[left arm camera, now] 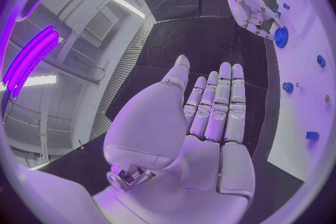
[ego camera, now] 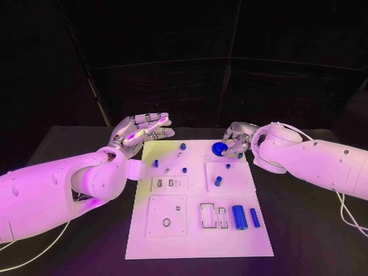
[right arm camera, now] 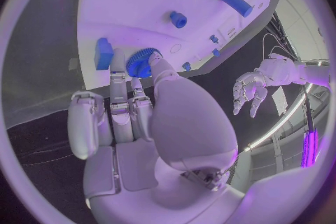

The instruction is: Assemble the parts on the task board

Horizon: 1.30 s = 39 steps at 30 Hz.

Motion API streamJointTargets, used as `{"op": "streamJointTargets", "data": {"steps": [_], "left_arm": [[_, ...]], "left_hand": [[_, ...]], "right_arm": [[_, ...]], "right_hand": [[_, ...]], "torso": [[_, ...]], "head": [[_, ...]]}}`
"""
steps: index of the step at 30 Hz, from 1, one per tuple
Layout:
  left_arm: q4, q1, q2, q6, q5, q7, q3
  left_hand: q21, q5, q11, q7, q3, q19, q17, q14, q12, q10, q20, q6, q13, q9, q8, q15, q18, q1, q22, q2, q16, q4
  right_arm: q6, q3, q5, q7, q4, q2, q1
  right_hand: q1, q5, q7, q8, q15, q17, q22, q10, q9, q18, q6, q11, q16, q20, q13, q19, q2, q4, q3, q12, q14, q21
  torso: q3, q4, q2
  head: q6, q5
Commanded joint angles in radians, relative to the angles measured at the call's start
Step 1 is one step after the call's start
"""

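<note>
Your right hand is at the far edge of the white board, and its fingertips are on a round blue gear with a toothed rim; it looks pinched between the thumb and a finger, but the hold is only at the edge, so I would call it a light grasp. The gear is at the far right corner of the board, near the border with the black counter. The danger I see is that such a thin, toothed disc can turn or slip out from the fingertips when you lift it, and then it may roll off the board to the counter. A small blue block is just beside the gear, so a wide finger could push it away. Your left hand is released, palm sideways with fingers apart, holding nothing, beside the far left corner of the board. If you bring it in without care, it may sweep the small blue pegs near that side. The two blue cylinders near the front lie well apart from both hands.
</note>
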Motion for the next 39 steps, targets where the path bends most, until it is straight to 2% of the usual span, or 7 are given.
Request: {"op": "streamJointTargets", "data": {"steps": [1, 13, 18, 39], "left_arm": [[0.000, 0.001, 0.001, 0.015, -0.001, 0.005, 0.001], [-0.002, 0.001, 0.002, 0.016, -0.001, 0.004, 0.001], [-0.003, 0.001, 0.002, 0.016, -0.001, 0.003, 0.001], [-0.004, 0.001, 0.001, 0.016, -0.001, 0.000, 0.001]], "left_hand": [[-0.005, 0.003, 0.001, 0.036, 0.001, 0.004, 0.000, 0.006, -0.007, -0.001, 0.003, -0.006, 0.000, 0.000, -0.003, 0.001, 0.004, 0.002, -0.001, 0.008, -0.004, -0.006], [-0.005, 0.003, 0.001, 0.036, 0.001, 0.004, 0.000, 0.006, -0.007, -0.001, 0.003, -0.006, 0.000, 0.000, -0.003, 0.001, 0.004, 0.002, -0.001, 0.008, -0.004, -0.006], [-0.005, 0.003, 0.001, 0.036, 0.001, 0.004, 0.000, 0.006, -0.007, -0.001, 0.003, -0.006, 0.000, 0.000, -0.003, 0.001, 0.004, 0.002, -0.001, 0.008, -0.004, -0.006], [-0.006, 0.003, 0.000, 0.035, 0.000, 0.005, 0.000, 0.008, -0.007, 0.001, 0.003, -0.005, 0.000, 0.000, -0.004, 0.001, 0.004, 0.003, -0.002, 0.010, -0.004, -0.008]], "right_arm": [[0.012, 0.001, -0.013, -0.002, 0.000, 0.001, 0.001], [-0.002, 0.001, -0.011, -0.001, -0.003, 0.005, 0.001], [-0.023, 0.001, -0.010, -0.016, -0.005, 0.011, 0.001], [-0.054, 0.001, -0.028, -0.028, 0.005, 0.021, 0.001]], "right_hand": [[-0.013, 0.003, -0.001, 0.006, 0.001, 0.001, 0.040, 0.037, -0.001, -0.019, 0.009, -0.001, -0.003, -0.003, 0.165, 0.022, 0.001, -0.006, 0.002, 0.012, 0.022, 0.004], [-0.023, 0.002, -0.004, 0.013, 0.000, 0.002, 0.050, 0.054, -0.001, -0.021, 0.023, -0.003, -0.003, -0.003, 0.189, 0.026, 0.016, -0.008, 0.006, 0.028, 0.022, 0.008], [-0.028, 0.002, -0.002, 0.013, 0.001, 0.002, 0.053, 0.054, -0.002, -0.021, 0.024, -0.001, -0.003, -0.003, 0.190, 0.027, 0.022, -0.007, 0.007, 0.029, 0.022, 0.010], [-0.025, -0.003, 0.002, 0.007, 0.002, 0.002, 0.061, 0.048, -0.005, -0.023, 0.014, 0.002, -0.003, -0.002, 0.182, 0.030, 0.019, -0.018, 0.007, 0.024, 0.022, 0.013]], "torso": [[-0.0003, 0.0001, 0.000], [-0.0005, 0.0006, 0.000], [-0.0003, 0.0012, 0.000], [-0.0003, 0.0003, -0.001]], "head": [[-0.001, 0.001], [-0.004, 0.000], [-0.005, 0.000], [-0.009, 0.004]]}}
